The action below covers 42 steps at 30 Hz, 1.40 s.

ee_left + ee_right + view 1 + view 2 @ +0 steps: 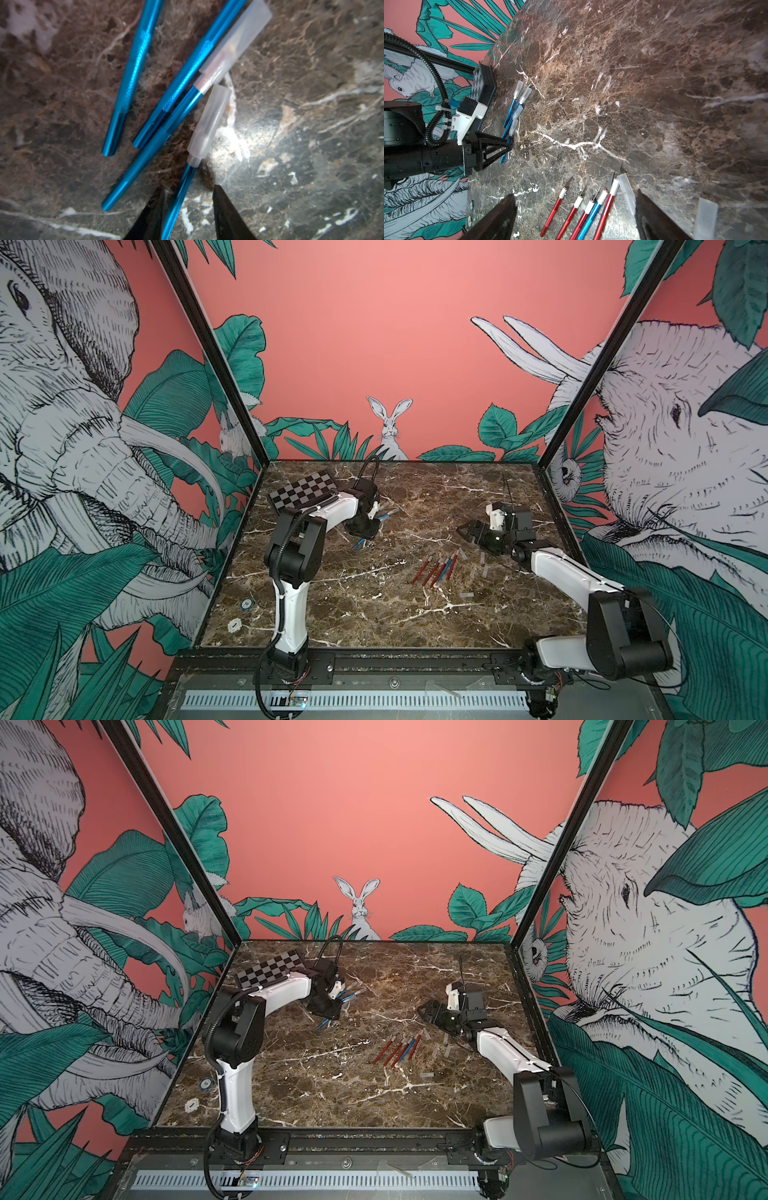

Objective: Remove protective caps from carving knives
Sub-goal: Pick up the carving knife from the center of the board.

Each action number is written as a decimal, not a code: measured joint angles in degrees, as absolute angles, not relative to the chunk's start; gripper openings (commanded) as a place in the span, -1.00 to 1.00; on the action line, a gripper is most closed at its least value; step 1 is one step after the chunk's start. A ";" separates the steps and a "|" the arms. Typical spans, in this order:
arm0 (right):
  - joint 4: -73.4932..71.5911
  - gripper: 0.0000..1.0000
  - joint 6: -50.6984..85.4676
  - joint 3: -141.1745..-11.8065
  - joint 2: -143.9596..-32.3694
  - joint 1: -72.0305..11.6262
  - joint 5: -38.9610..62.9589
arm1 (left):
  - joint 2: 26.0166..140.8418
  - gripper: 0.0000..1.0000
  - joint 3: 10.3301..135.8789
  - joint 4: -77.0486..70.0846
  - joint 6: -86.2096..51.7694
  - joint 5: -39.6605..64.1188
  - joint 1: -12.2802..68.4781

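Far L on the marble table [353,614] you've got the checkered board [301,491]; just R of it the left gripper [365,531] is down on a cluster of four blue knives [508,116].

The top views hide its tips behind the wrist; only the left wrist cam shows the jaws part-way apart, straddling one blue handle [180,197]. A gap shows on one side; the other finger is prob. touching, but it's too blurred to be sure; not clamped.

That knife's cap [208,120] is on: a clear, slightly frosted tube, thicker than the handle. The right wrist cam shows all four blue knives capped; in the top views those caps barely read.

Mid-table lies a row of five bare knives [436,568], four red and one blue, side by side. The right wrist cam alone shows their white collars and grey pointed blades.

Loose caps [478,568] lie just R of the row; one [626,193] sits right beside the last red knife.

The right gripper [464,531] hovers near the row's blade ends, jaws wide apart, nothing between them.
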State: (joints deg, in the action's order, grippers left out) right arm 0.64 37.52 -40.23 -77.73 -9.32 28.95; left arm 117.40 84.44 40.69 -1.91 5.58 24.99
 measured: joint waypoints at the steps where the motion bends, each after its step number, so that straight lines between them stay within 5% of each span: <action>1: 0.64 0.74 37.52 -40.23 -77.73 -9.32 28.95 | 117.40 -0.19 84.42 40.62 -1.91 5.58 25.08; 30: 0.47 0.73 37.50 -40.23 -78.89 -9.32 28.93 | 114.28 -0.39 79.37 38.35 -2.96 6.17 25.74; 33: 0.47 0.73 37.52 -40.23 -78.85 -9.32 28.86 | 114.28 -0.58 79.40 38.50 -2.94 6.31 25.87; 42: 0.49 0.73 37.52 -40.23 -78.24 -9.32 28.49 | 114.28 -0.73 79.40 39.18 -2.66 6.70 27.03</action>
State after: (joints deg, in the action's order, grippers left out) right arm 0.49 37.52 -40.23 -78.24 -9.32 28.49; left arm 114.28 79.40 39.18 -2.66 6.70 27.03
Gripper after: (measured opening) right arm 0.865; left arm 0.148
